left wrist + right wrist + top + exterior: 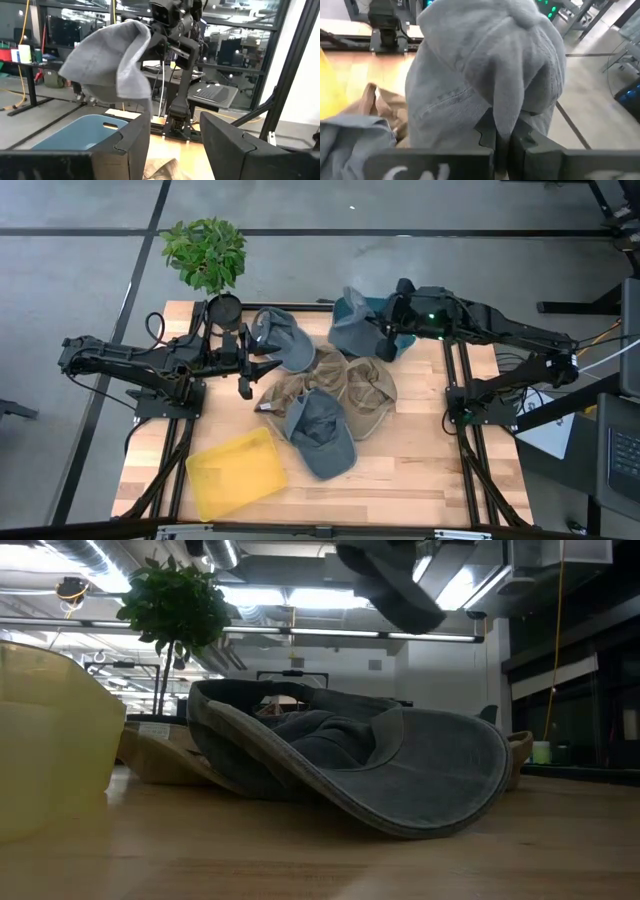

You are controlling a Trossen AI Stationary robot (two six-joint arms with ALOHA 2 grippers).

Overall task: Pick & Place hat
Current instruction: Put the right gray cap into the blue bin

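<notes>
A: Nearest the low camera lies a grey-blue denim cap (400, 775) on the wooden table (320, 860), brim toward the lens. Is that the hat being worked?

B: No. The hat in hand is the pale grey fabric hat (485, 75) hanging from the right gripper (504, 137). Its jaws are pinched nearly closed on a fold of the cloth, and the hat dangles clear of the table at the far edge, towards the far right corner.

A: What is under it?

B: A blue plastic bin (80, 132) sits at that far edge; from overhead the held hat (355, 320) covers most of the bin (385, 315). So I judge the step to be the carry's end: the hat is lifted and over or just beside the bin.

A: And the next move?

B: Lowering a little and letting the jaws part, so the limp cloth drops inside the rim rather than draping over it. It may cling to the fingers.

A: The other arm?

B: The left gripper (246, 376) waits near the table's far left, jaws about half open and holding nothing, beside another grey-blue cap (282, 338) that it points past.

A: What remains?

B: Two tan fabric hats (345, 385) in the table's middle, the denim cap (322, 432) just nearer, and a yellow plastic tray (236, 472) by the near left corner.
</notes>
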